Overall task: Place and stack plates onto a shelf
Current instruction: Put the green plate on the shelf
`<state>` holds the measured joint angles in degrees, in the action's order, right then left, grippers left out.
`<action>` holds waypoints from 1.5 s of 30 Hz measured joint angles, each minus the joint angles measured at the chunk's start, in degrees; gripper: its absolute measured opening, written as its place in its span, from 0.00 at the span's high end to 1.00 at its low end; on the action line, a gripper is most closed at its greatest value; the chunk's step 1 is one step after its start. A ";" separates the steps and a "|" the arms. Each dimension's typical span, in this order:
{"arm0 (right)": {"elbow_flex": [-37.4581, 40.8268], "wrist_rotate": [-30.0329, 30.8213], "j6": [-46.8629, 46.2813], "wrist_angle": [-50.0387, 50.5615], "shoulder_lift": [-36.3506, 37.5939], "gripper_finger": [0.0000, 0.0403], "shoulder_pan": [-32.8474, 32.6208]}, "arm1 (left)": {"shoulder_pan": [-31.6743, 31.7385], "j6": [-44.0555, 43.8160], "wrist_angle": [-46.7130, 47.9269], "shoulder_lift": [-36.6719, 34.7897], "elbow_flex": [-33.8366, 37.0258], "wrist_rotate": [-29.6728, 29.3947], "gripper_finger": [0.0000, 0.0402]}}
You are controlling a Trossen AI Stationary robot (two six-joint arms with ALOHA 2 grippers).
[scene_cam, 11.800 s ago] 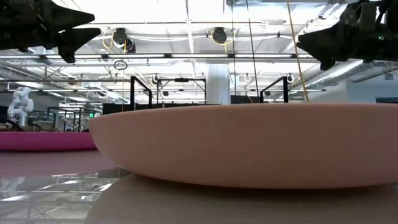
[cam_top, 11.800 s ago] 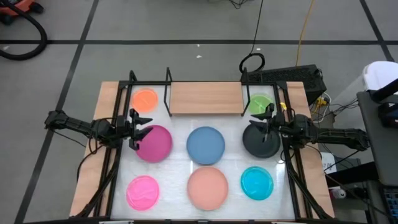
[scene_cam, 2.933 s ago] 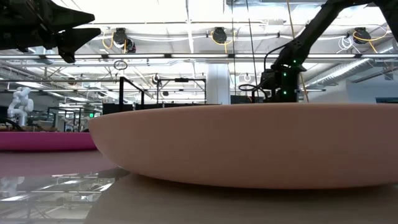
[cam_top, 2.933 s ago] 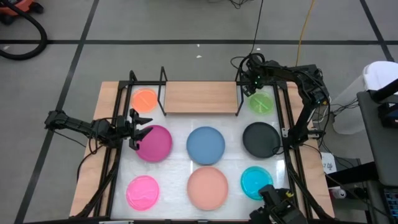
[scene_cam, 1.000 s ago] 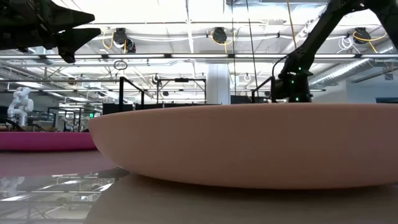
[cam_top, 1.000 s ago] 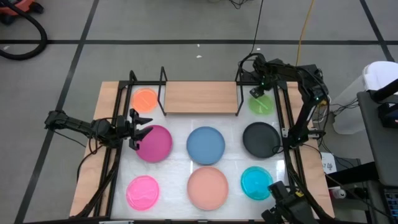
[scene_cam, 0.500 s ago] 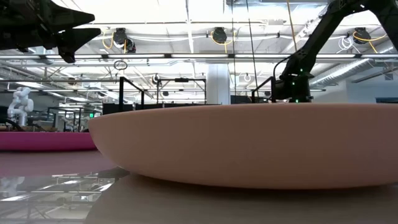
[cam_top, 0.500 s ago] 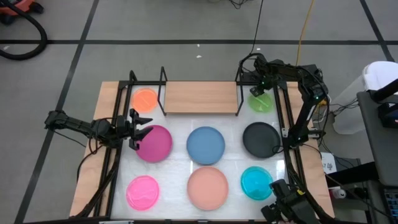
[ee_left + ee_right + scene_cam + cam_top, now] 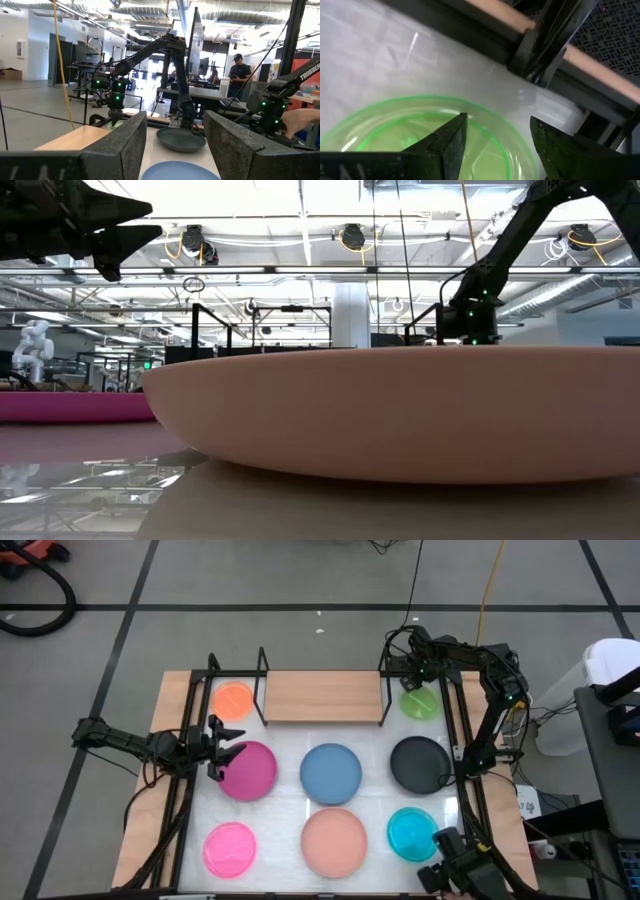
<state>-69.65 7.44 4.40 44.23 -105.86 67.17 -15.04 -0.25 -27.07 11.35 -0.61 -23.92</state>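
Currently, the right pincer (image 9: 418, 680) was positioned at the far right of the desk (image 9: 290, 802), over the far rim of the green plate (image 9: 420, 705). In the right wrist view its fingers (image 9: 451, 141) were seen spread apart, straddling the rim of the plate, with nothing gripped yet. The green plate lay flat on the desk just right of the shelf (image 9: 322, 697), beside its right black upright (image 9: 384, 690).

Risks, as judged:
- The thin rim could be missed or pinched shallow, so the plate could slip or tilt on lift.
- The shelf upright and the desk frame rail were close by; the plate or pincer could be clipped on the way across to the board.
- A smooth plastic plate could be pushed along the desk rather than gripped.

The left pincer (image 9: 222, 750) was parked at the left edge of the magenta plate (image 9: 248, 769), fingers open and empty.

Other items: orange plate (image 9: 234, 700) far left beside the shelf; blue plate (image 9: 331, 771) centre; black plate (image 9: 419, 763) right; pink plate (image 9: 230, 846), salmon plate (image 9: 334, 841) and cyan plate (image 9: 412, 833) along the near row. The shelf board was not yet loaded. A person's hand (image 9: 301, 121) was visible past the desk in the left wrist view.
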 joint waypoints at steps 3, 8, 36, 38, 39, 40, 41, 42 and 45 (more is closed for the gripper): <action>0.00 0.02 0.13 2.44 0.00 0.51 -0.87 | 0.01 0.00 0.00 0.01 -0.01 0.00 0.50; 1.37 0.07 0.63 1.65 0.21 0.51 -4.55 | 0.01 0.00 0.00 -0.01 -0.01 -0.02 0.50; 2.32 -4.41 3.80 -1.73 6.24 0.51 -2.83 | -0.01 0.00 0.02 0.01 0.00 -0.02 0.50; 2.32 -4.50 3.80 -2.14 7.86 0.51 -2.70 | -0.01 0.00 0.00 0.01 -0.01 0.00 0.50; 2.29 -4.50 3.75 -2.38 8.42 0.51 -2.63 | -0.01 0.00 0.02 0.01 -0.01 -0.02 0.50; 2.25 -4.50 3.55 -2.32 8.73 0.51 -2.43 | -0.01 0.00 0.00 0.01 -0.01 0.00 0.50; 2.23 -4.50 3.18 -1.97 8.75 0.51 -2.16 | -0.01 0.00 0.00 0.01 0.00 0.00 0.50; 2.24 -4.51 2.87 -1.40 8.63 0.51 -1.75 | 0.00 0.00 0.00 0.00 -0.01 0.00 0.50; 2.75 -4.57 2.23 -1.02 7.97 0.51 -0.49 | 0.01 0.00 0.00 0.00 -0.01 -0.02 0.50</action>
<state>-66.90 2.87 6.64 43.21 -97.90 66.68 -15.03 -0.25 -27.07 11.35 -0.62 -23.94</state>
